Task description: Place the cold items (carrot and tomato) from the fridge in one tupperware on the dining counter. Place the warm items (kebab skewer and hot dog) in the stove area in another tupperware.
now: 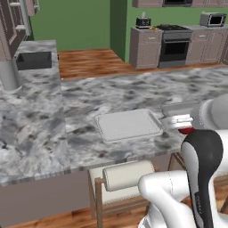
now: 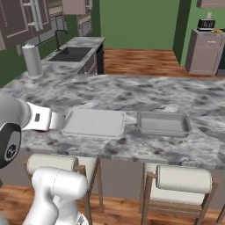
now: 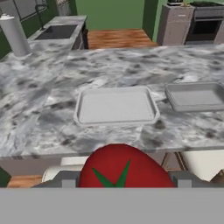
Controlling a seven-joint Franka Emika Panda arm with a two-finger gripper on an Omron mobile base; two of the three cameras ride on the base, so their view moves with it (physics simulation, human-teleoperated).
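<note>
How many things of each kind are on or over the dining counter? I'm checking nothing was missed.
Tupperware: 2, one pale, one greyer
Tomato: 1, held in the gripper
Paper towel roll: 1
Total: 4

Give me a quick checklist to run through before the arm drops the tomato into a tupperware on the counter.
1. Tomato held between the fingers of the gripper: ok.
2. Near tupperware empty and upright on the dining counter: ok.
3. Second tupperware apart from the first, also empty: ok.
4. Gripper above the near tupperware: not ok, it hangs short of the counter edge, over the stools.
5. Path forward to the tupperware free of obstacles: ok.
6. Carrot already placed: not ok, neither container holds it.
</note>
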